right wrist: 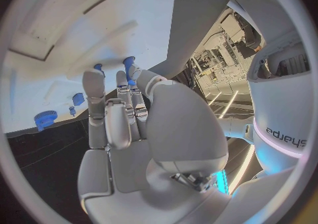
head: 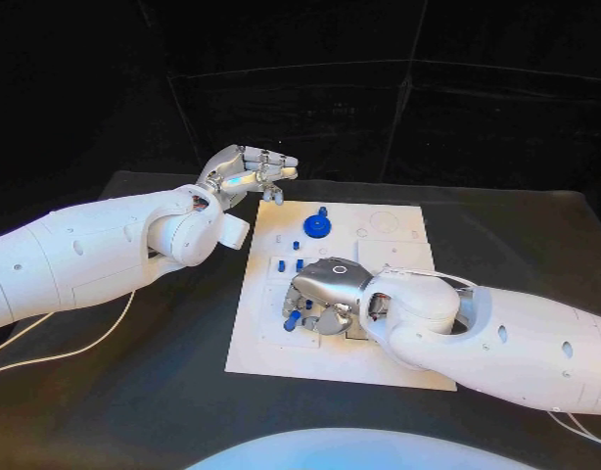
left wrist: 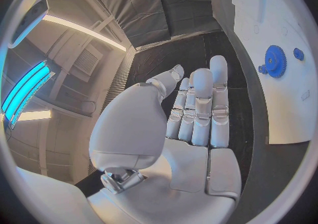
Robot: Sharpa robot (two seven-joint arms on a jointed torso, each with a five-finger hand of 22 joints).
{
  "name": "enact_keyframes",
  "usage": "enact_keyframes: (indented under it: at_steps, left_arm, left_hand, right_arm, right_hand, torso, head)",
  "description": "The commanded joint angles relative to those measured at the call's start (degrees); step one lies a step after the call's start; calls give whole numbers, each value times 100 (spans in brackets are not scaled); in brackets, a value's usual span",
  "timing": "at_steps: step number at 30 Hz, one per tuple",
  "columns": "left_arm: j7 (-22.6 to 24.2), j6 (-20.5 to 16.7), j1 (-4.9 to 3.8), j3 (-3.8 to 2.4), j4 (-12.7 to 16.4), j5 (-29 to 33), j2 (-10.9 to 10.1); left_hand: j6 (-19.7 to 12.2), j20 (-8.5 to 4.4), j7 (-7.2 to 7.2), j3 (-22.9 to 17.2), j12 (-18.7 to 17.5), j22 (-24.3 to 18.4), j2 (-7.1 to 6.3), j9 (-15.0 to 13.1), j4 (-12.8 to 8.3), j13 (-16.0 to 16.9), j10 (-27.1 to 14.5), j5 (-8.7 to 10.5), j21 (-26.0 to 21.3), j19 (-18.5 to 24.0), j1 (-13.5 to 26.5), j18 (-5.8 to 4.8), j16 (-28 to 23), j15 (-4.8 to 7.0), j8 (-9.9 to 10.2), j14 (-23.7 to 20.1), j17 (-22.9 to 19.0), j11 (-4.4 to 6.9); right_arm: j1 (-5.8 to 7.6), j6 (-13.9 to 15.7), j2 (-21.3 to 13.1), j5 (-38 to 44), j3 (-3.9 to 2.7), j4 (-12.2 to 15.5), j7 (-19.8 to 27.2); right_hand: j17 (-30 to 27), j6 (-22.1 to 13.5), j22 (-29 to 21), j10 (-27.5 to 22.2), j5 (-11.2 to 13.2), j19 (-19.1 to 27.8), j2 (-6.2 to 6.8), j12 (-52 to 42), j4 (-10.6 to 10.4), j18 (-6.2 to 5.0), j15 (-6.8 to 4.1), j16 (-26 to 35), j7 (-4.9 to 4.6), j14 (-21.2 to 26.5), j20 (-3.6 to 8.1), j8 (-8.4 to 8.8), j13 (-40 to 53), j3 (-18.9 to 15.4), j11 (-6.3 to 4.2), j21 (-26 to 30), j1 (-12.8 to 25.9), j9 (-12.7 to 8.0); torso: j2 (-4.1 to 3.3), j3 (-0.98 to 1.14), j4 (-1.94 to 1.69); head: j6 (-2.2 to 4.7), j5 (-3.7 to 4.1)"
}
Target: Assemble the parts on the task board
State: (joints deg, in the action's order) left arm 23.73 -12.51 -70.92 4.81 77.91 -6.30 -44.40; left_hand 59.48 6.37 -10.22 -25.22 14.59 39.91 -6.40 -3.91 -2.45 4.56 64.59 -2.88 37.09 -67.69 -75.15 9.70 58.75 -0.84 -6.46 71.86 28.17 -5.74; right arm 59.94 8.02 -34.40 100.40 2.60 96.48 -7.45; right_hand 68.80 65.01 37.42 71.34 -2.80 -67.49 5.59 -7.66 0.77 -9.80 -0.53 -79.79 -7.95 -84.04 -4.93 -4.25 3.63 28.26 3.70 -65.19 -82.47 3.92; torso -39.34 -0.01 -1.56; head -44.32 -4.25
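Where the black counter (head: 131, 411) spreads under both white arms, the white task board (head: 392, 367) lies in its middle, long side running away from the robot

The left arm (head: 61, 264) reaches in over the counter and ends just beyond the board's far left corner; the right arm (head: 527, 343) crosses the board's near right part

The left robot hand (head: 249, 172) hangs above the counter by that far corner, fingers curled in toward the palm with nothing between them that I can see; its wrist view shows the same left robot hand (left wrist: 192, 112) with fingers lying side by side and bare, so it reads as part open and empty

The right robot hand (head: 322, 294) is low over the left middle of the board, palm down, fingers pointed at the plate. A small blue part (head: 291, 319) sits right at its fingertips, and in the wrist view a blue peg (right wrist: 129, 65) stands up just past the fingers (right wrist: 94, 83); whether the hand pinches it or only touches it, I cannot tell

A blue gear (head: 318, 225) lies on the far part of the board, well apart from the right robot hand and near the left one. A few small blue parts (head: 282, 265) sit on the board between the gear and the right robot hand
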Motion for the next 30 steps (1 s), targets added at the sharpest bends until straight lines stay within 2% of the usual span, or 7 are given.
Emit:
enact_keyframes:
  at_steps: [1, 5, 8, 20, 23, 27, 30]
  left_arm:
    - [13, 59, -7, -4, 7, 20, -1]
    - [10, 54, -7, -3, 10, 20, -4]
    - [6, 54, -7, -3, 13, 20, -7]
    - [-4, 56, -8, -3, 20, 20, -16]
    - [-10, 56, -8, -3, 20, 20, -18]
    - [-17, 61, -8, -3, 21, 20, -19]
    - [-21, 66, -8, -3, 20, 20, -19]
  left_hand:
    - [-49, 20, 1, 32, 14, -5, 50, 4, 14, 6, -56, -1, -14, 21, -15, 78, -18, 2, 24, -58, -5, -2]
    - [-49, 20, 1, 32, 14, -5, 50, 4, 14, 6, -56, -1, -14, 21, -15, 78, -18, 2, 24, -58, -5, -2]
    - [-49, 20, 1, 32, 14, -5, 50, 4, 14, 6, -56, -1, -14, 21, -15, 78, -18, 2, 24, -58, -5, -2]
    - [-49, 20, 1, 32, 14, -5, 50, 4, 14, 6, -56, -1, -14, 21, -15, 78, -18, 2, 24, -58, -5, -2]
    - [-49, 20, 1, 32, 14, -5, 50, 4, 14, 6, -56, -1, -14, 21, -15, 78, -18, 2, 24, -58, -5, -2]
    - [-49, 20, 1, 32, 14, -5, 50, 4, 14, 6, -56, -1, -14, 21, -15, 78, -18, 2, 24, -58, -5, -2]
    - [-49, 20, 1, 32, 14, -5, 50, 4, 14, 6, -56, -1, -14, 21, -15, 78, -18, 2, 24, -58, -5, -2]
  right_arm:
    - [-1, -159, 23, 188, 11, -12, -124]
    - [-2, -112, 43, 202, 78, -12, -97]
    - [-3, -26, 56, 191, 106, -13, -69]
    - [-3, 323, 85, 28, 135, -18, 63]
    - [-3, 508, 73, -28, 136, -30, 65]
    - [-3, 753, 55, -76, 137, -35, 68]
    - [-3, 829, 50, -101, 137, -35, 77]
  right_hand:
    - [-14, -11, -16, 18, -11, 42, 21, 28, 7, 70, -24, -11, -39, -229, -19, -16, 7, 18, 26, 27, 55, 5]
    - [-55, -149, -83, -164, -184, 96, 174, 178, -68, 65, 32, 6, -88, -218, -60, 59, -11, -57, 87, 68, 307, -16]
    - [-55, -294, -99, -279, -181, 107, 253, 245, -104, 62, 60, 2, -100, -217, -90, 81, -10, -111, 122, 80, 415, -27]
    - [-92, -443, -160, -341, -131, 135, 270, 266, -109, 47, 74, 13, -105, -208, -112, 77, -3, -132, 137, 114, 448, -24]
    - [-405, -853, -621, -708, -50, 388, 391, 378, -149, -18, 155, 183, -180, -119, -161, 81, -5, -279, 230, 385, 568, -36]
    - [-656, -1246, -996, -1155, -36, 590, 426, 337, -148, -80, 183, 335, -187, -44, -215, 68, 12, -600, 264, 653, 566, -24]
    - [-729, -1380, -1039, -1344, -52, 594, 387, 228, -158, -80, 187, 378, -183, -23, -223, 53, 32, -852, 270, 715, 513, -11]
  torso:
    - [-2, -2, 10]
    - [5, -5, 2]
    - [2, -6, -5]
    - [0, -1, -4]
    - [5, -5, -3]
    - [-2, -1, 0]
    - [1, -1, 2]
  head:
    - [10, 0]
    - [-8, 23]
    - [-1, 18]
    - [26, 20]
    - [30, 15]
    - [25, 15]
    - [29, 15]
